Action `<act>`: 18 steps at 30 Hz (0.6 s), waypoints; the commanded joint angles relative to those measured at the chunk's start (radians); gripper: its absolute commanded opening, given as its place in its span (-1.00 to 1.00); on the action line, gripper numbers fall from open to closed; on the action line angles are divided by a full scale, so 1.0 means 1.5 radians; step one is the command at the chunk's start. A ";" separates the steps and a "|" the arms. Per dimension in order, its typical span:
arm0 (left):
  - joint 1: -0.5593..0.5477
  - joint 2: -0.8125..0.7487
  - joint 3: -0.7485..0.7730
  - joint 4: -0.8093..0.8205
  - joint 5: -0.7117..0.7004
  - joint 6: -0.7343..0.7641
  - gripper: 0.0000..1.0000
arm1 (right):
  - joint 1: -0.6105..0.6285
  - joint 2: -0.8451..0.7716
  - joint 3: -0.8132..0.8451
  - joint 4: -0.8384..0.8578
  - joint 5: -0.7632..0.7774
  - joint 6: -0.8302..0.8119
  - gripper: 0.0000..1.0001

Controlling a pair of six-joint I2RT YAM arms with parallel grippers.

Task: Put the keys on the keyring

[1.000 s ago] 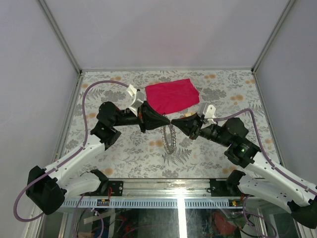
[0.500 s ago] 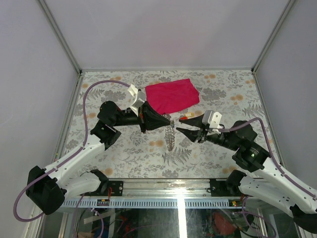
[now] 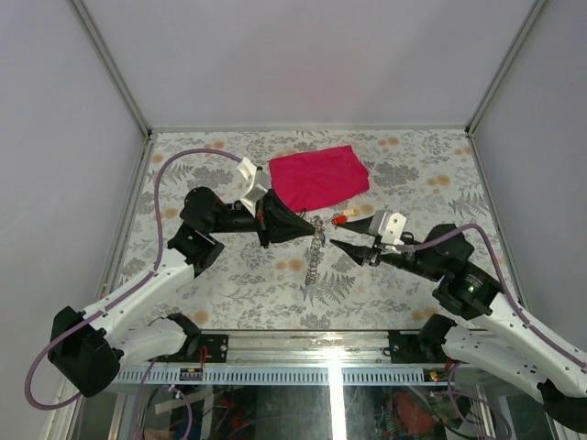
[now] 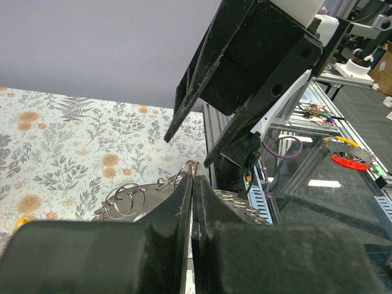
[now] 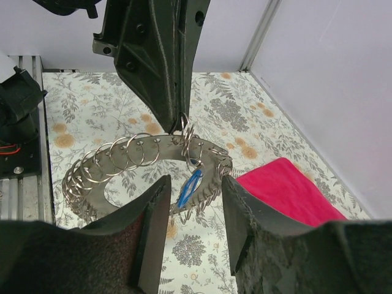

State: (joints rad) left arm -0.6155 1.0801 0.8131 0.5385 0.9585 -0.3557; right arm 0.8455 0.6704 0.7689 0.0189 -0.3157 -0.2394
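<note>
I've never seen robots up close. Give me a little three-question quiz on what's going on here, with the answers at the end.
1. True or false: the right gripper is clamped on the keyring.
2. What colour is the cloth lying beyond the two arms? A) green B) pinkish red C) yellow
3. Fill in the blank: the keyring hangs from the shut fingers of the ___ gripper.

Key
1. False. Its jaws stand open and it grips nothing.
2. B.
3. Left. The left gripper pinches the keyring at its top.
</note>
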 commanded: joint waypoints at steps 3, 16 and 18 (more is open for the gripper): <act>-0.003 0.011 0.022 0.057 0.013 -0.010 -0.99 | 0.006 0.027 -0.008 0.121 -0.023 0.023 -0.07; -0.004 0.009 0.021 0.064 0.014 -0.015 -0.99 | 0.006 0.051 -0.017 0.154 0.029 0.028 -0.22; -0.003 0.011 0.021 0.065 0.015 -0.015 -1.00 | 0.006 0.051 -0.017 0.151 0.041 0.024 -0.24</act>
State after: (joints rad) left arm -0.6155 1.1049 0.8131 0.5484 0.9680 -0.3691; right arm 0.8459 0.7490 0.7406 0.1726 -0.3149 -0.2016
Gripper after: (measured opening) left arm 0.011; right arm 0.390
